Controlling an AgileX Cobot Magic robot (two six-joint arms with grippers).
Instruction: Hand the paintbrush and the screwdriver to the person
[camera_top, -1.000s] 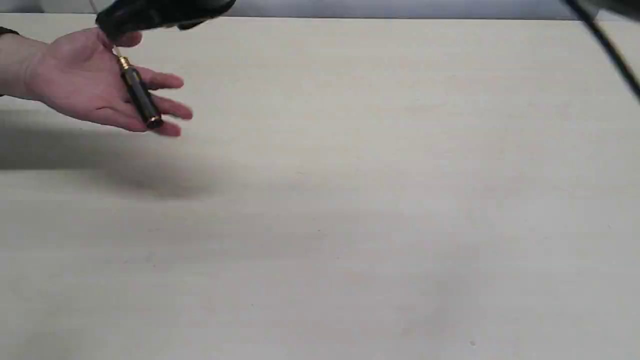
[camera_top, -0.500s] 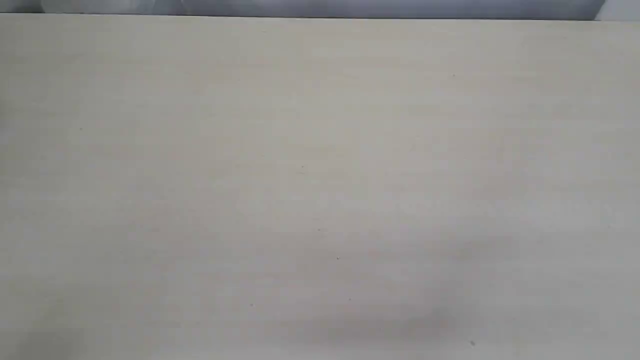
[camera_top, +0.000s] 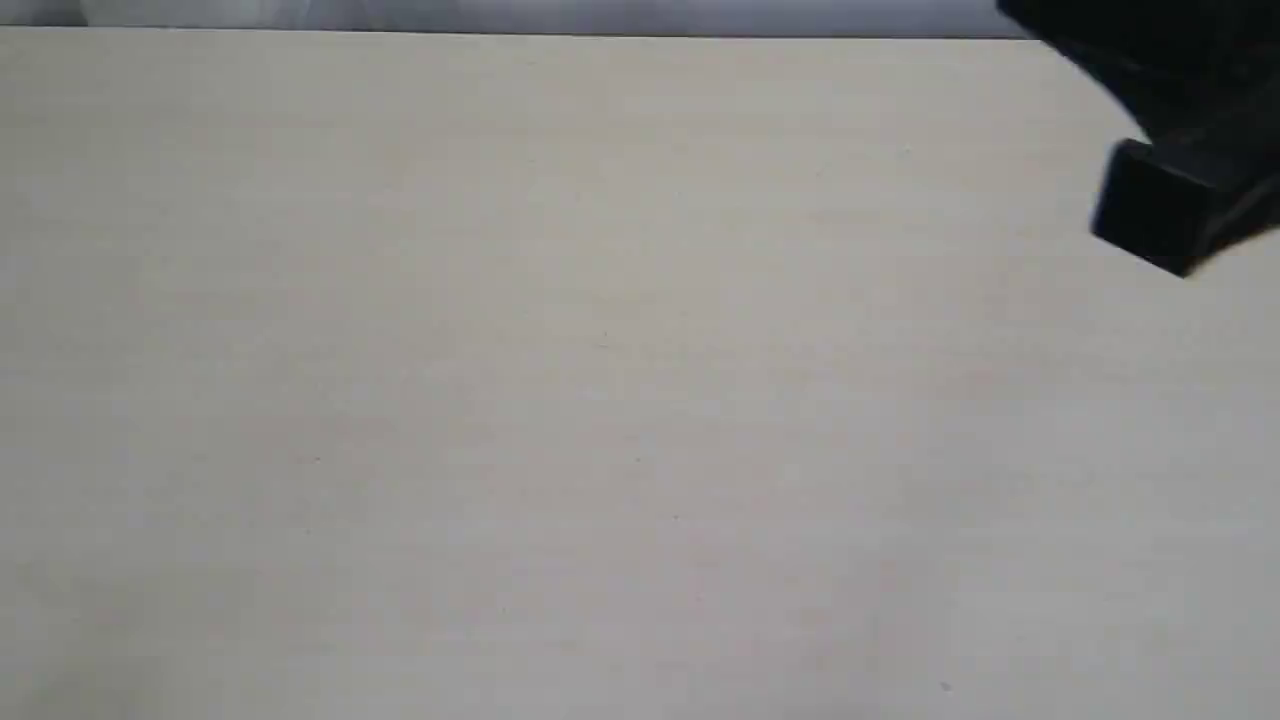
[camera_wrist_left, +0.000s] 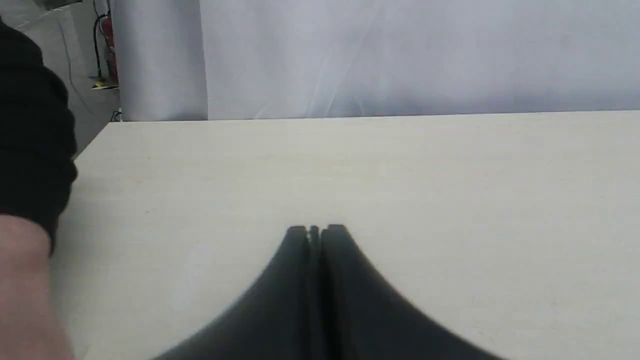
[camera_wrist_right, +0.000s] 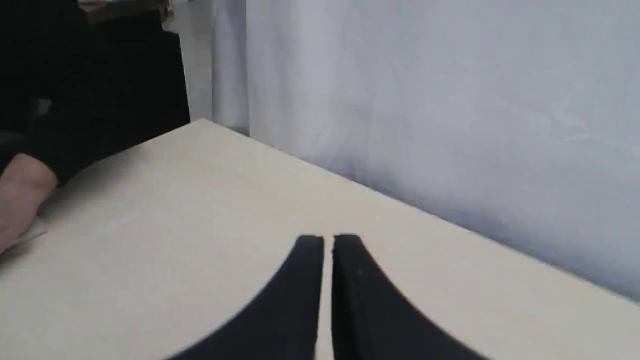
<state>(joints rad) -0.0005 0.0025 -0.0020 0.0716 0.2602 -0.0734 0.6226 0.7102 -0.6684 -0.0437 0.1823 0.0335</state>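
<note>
Handover looks finished: we see neither paintbrush nor screwdriver on the pale beige table. Black left gripper pressed closed, black right gripper nearly so, both empty. The person's bare hand possibly holds the 2 tools; blurred.

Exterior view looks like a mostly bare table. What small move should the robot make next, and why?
Probably just pull both arms back to rest. The left tool and right tool are shut on nothing, no paintbrush or screwdriver shows on the table, and the person's forearm is at its edge, so the handover looks done.
</note>
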